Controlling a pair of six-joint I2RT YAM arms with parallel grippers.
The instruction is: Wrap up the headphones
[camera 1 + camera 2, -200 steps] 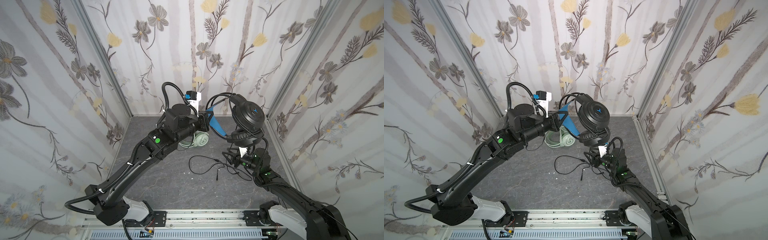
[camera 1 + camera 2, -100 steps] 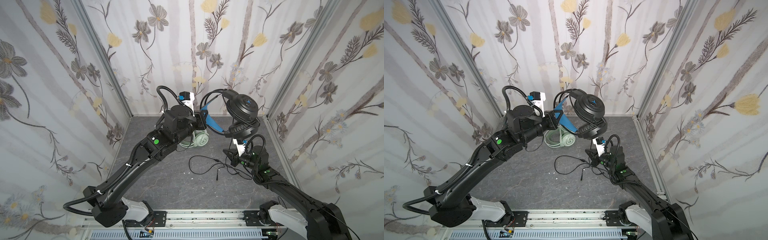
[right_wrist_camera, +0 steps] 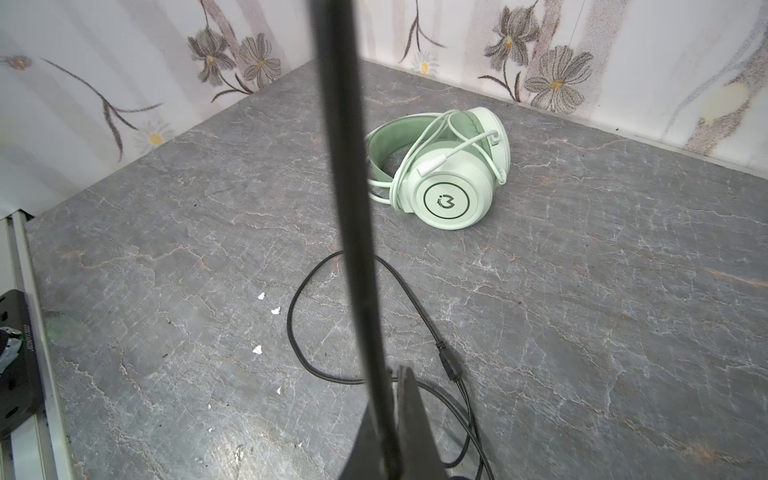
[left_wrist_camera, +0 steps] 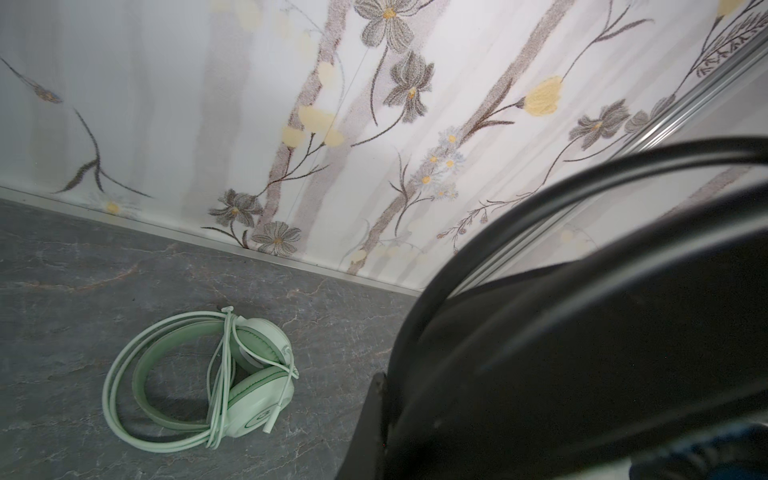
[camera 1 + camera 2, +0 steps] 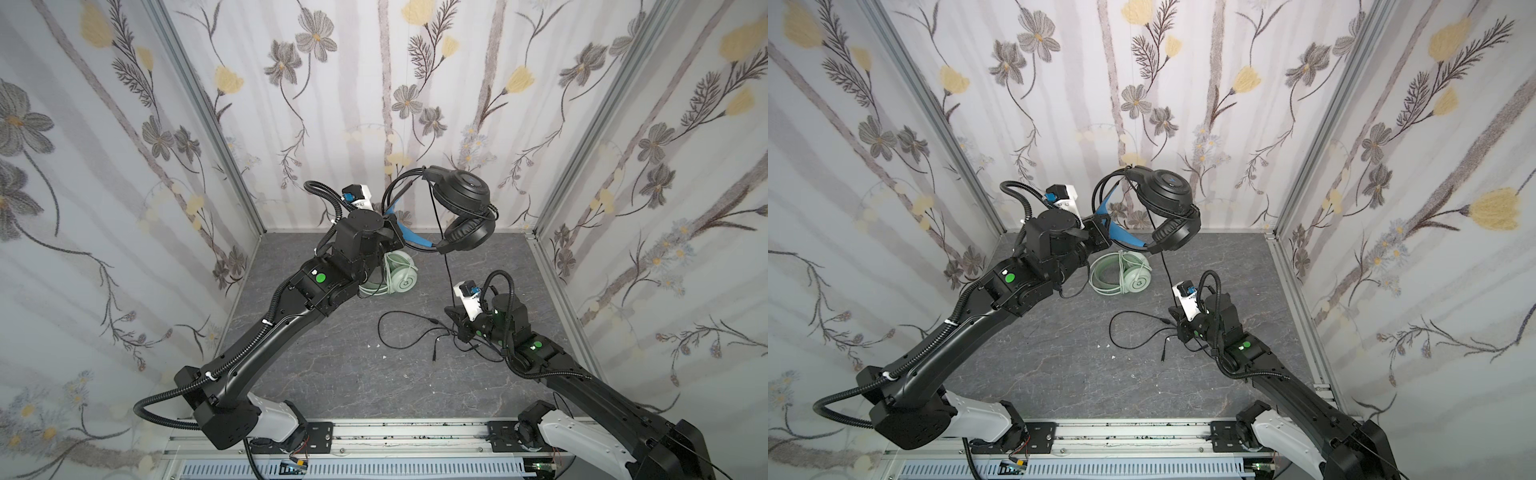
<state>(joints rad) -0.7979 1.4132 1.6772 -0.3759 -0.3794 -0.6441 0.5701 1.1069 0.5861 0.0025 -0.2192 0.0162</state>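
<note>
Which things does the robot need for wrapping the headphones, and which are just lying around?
For the job:
- black headphones, held up by the left claw
- their black cable, pinched in the right claw
- mint-green headphones, lying down with their cable wound round them

Just lying about:
- small white scraps on the grey floor

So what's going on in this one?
The left gripper holds the black headphones up in the air by the headband. The right gripper, low over the table, has its fingers shut on the black cable, which runs straight up to the headset; the rest lies loose on the table. The mint-green headphones lie on the table, cable already wound round them.
</note>
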